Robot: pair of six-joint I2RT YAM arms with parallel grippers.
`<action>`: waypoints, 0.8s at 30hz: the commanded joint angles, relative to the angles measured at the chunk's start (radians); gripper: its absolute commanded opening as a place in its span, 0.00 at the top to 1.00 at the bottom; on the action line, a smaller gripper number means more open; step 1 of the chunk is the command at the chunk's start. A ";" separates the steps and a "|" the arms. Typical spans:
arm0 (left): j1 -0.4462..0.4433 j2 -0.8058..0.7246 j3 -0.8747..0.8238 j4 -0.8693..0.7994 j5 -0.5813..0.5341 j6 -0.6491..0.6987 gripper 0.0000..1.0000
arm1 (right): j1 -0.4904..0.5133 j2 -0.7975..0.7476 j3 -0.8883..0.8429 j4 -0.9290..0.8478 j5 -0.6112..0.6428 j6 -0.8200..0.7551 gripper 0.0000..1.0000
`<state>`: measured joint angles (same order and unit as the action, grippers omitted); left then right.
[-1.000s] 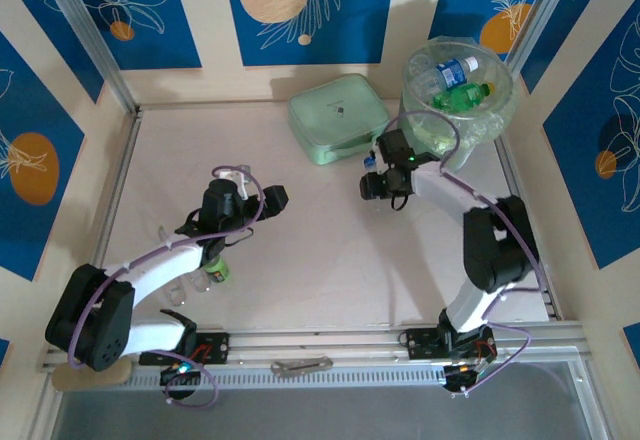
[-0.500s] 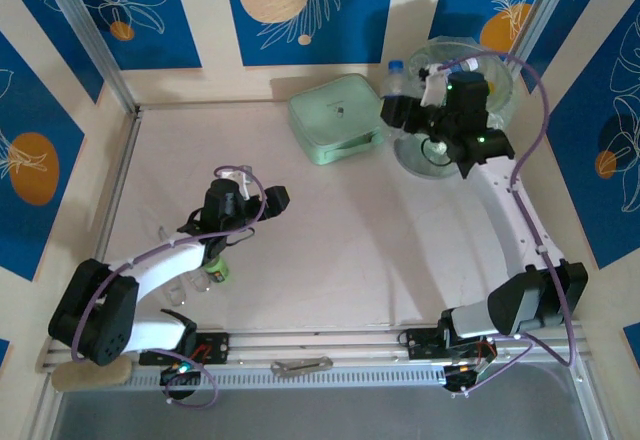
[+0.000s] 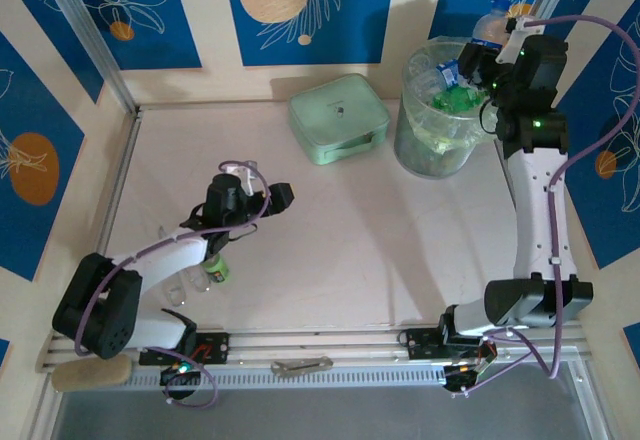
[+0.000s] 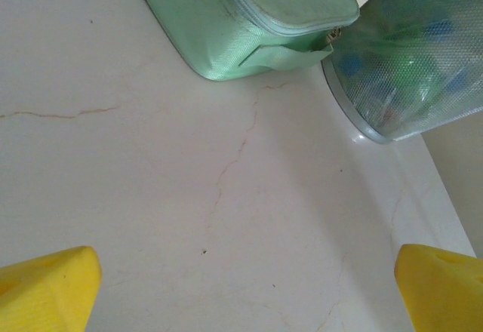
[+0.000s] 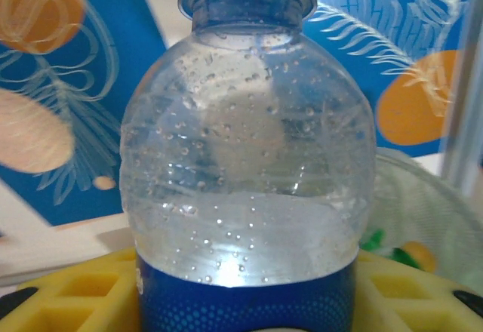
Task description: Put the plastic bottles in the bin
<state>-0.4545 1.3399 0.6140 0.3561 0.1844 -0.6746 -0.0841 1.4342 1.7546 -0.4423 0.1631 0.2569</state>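
Observation:
My right gripper is shut on a clear plastic bottle with a blue label and holds it high over the far right rim of the bin. In the right wrist view that bottle stands upright between the yellow fingers, with the bin's rim behind it. Several bottles lie inside the bin, among them a blue-labelled one and a green one. My left gripper hangs open over the table's middle left, nothing between its fingertips. A green bottle and clear bottles lie under the left arm.
A flat mint-green case lies left of the bin; in the left wrist view the case and the bin sit ahead. Walls with blue panels close the table at the back and sides.
My right arm has lifted the blue-labelled bottle from the table near the case up and right, over the bin. The left arm has barely moved.

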 commanded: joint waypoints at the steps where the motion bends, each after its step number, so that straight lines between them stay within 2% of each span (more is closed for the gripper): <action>1: -0.009 0.023 0.039 0.030 0.035 0.007 0.01 | -0.020 0.040 0.030 -0.038 0.114 -0.048 0.47; 7: -0.023 0.028 0.048 0.024 0.030 0.002 0.01 | -0.044 0.109 0.050 -0.087 0.188 -0.058 0.47; 24: -0.027 0.025 0.063 -0.006 0.021 0.018 0.01 | -0.059 0.402 0.283 -0.306 0.174 -0.025 0.47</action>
<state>-0.4744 1.3628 0.6510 0.3550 0.1944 -0.6743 -0.1444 1.8065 1.9862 -0.6827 0.3412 0.2245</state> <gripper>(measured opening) 0.994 0.537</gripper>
